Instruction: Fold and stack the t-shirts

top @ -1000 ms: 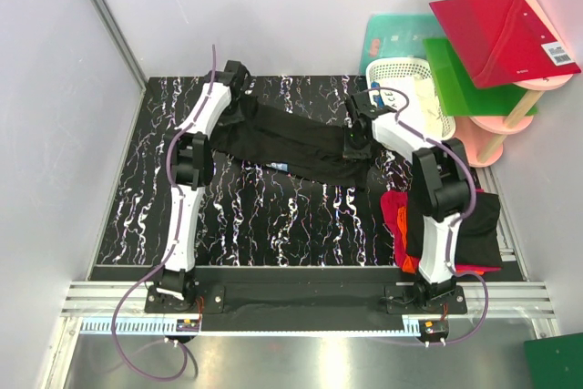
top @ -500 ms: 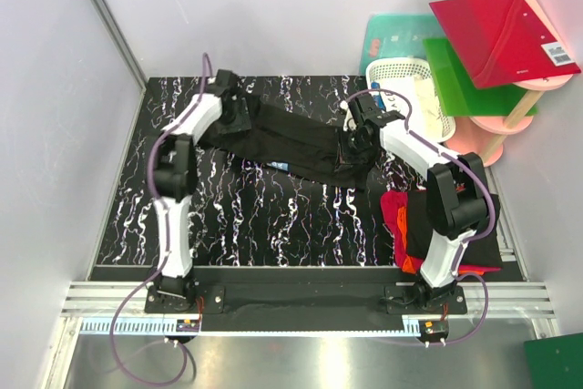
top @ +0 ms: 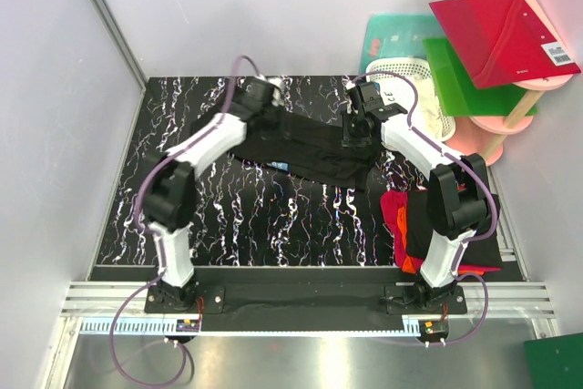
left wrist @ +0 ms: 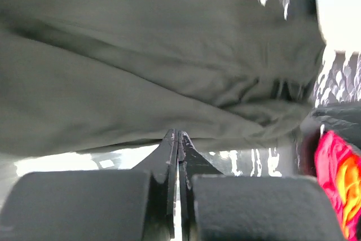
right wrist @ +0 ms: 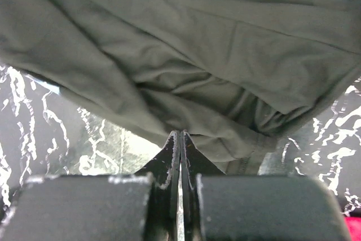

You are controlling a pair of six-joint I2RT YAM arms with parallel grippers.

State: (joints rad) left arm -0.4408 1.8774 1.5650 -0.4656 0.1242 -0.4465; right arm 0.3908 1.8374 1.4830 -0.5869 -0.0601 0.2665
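A black t-shirt (top: 305, 148) lies bunched across the far half of the black marbled table (top: 246, 216). My left gripper (top: 266, 108) is shut and empty above the shirt, and the cloth (left wrist: 141, 83) fills the left wrist view above the closed tips (left wrist: 178, 135). My right gripper (top: 353, 134) is shut and empty above the shirt's right end, with cloth folds (right wrist: 186, 66) lying below the closed tips (right wrist: 180, 134). A pile of other t-shirts, red and orange (top: 397, 216) and black (top: 481, 225), lies at the near right; it also shows in the left wrist view (left wrist: 338, 179).
A white lattice basket (top: 414, 75) stands at the table's far right corner. Red (top: 501, 29), green (top: 465, 79) and teal (top: 396, 38) boards rest by a pink stand (top: 496, 129) to its right. Grey walls enclose the left and back.
My left arm has swung right along the far edge, moving empty over the shirt. My right gripper has shifted slightly farther back. The shirt is about as long and as bunched as before.
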